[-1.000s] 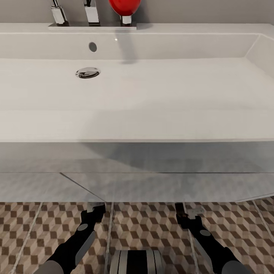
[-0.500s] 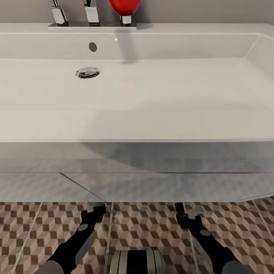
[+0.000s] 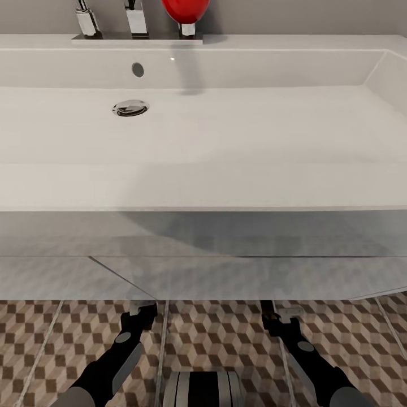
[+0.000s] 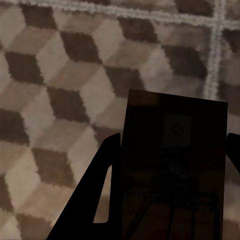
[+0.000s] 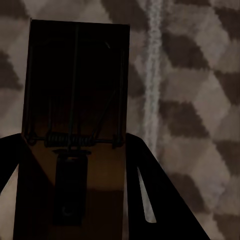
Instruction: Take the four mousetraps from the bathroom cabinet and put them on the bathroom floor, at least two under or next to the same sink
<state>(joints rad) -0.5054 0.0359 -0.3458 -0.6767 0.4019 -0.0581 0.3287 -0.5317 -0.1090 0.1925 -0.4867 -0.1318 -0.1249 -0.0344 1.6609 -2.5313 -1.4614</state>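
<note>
Bathroom sink (image 3: 203, 186): wide white basin filling the upper head view, drain at 10 o'clock, chrome faucet (image 3: 135, 20) and a red object (image 3: 185, 10) on the back ledge at 12 o'clock. The front panels reflect the tiles.

Bathroom floor (image 3: 226, 333): cube-patterned tiles with pale grout, seen below the sink's front edge.

Left claw (image 3: 139, 314): low over the floor at 7 o'clock, just before the sink front. Its wrist camera shows it closed on a mousetrap (image 4: 175, 170), the board clamped between the dark fingers (image 4: 95, 200), flat face toward the camera, tiles beyond.

Right claw (image 3: 278, 321): at 5 o'clock, likewise near the sink's foot, gripping a second mousetrap (image 5: 75, 125); spring and bar are legible on the board.

Both traps appear carried low beside the sink so that release would leave them on the floor next to it, as the task requires. Whether either board touches the tiles cannot be told.
</note>
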